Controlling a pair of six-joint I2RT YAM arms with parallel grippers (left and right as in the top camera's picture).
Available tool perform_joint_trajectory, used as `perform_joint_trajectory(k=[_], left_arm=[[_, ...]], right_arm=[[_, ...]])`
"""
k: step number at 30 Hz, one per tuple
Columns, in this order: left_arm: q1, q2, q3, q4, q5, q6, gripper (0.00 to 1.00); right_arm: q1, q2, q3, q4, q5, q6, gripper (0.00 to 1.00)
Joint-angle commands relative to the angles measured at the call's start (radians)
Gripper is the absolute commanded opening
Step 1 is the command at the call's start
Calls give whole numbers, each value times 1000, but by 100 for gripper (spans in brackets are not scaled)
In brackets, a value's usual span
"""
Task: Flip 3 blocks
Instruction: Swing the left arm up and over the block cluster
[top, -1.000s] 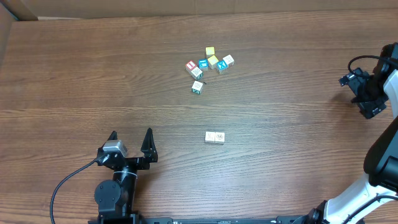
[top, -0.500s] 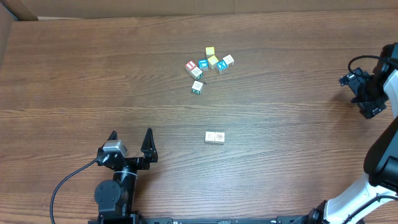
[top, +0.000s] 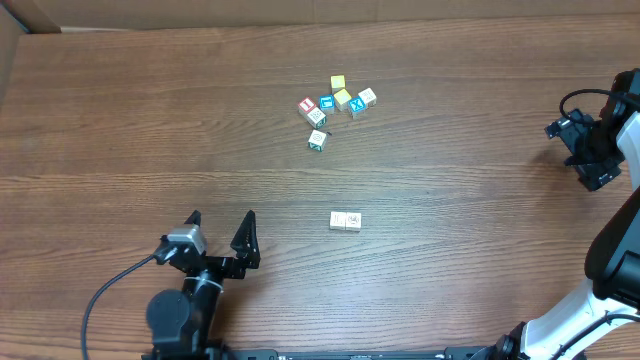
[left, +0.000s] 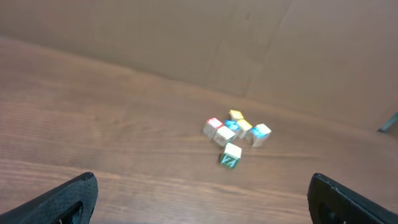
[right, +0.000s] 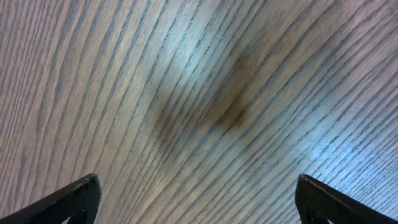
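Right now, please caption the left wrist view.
Open left claw faces a cluster of alphabet blocks on the wooden table.

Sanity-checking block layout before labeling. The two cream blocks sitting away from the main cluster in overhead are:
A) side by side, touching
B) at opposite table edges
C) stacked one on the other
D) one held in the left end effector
A: the pair of cream blocks lies side by side, touching, flat on the table, apart from the cluster; the open left end effector holds nothing.
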Motion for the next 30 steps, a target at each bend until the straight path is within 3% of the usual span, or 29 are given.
perform_joint_trajectory(k=[1,9,17,20,27,28,29,30], left_arm=[[-6,24,203,-64,27,-20,100],[-6,372,662,-326,49,44,100],[-6,886,1205,-766,72,204,100],[-6,1053,1355,-913,81,214,100],[-6,1329,1450,-995,390,211,100],[-7,1363,1450,-998,435,212,97],[-7,1392,1450,-999,465,212,83],[-11,1444,1450,-1001,493,212,24]], right_arm=[[0,3,15,3,10,-3,100],[0,3,15,3,10,-3,100],[0,3,15,3,10,-3,100],[0,3,15,3,10,-3,100],[0,3,15,3,10,-3,100],[0,3,15,3,10,-3,100],[0,3,15,3,10,-3,100],[0,3,15,3,10,-3,100]])
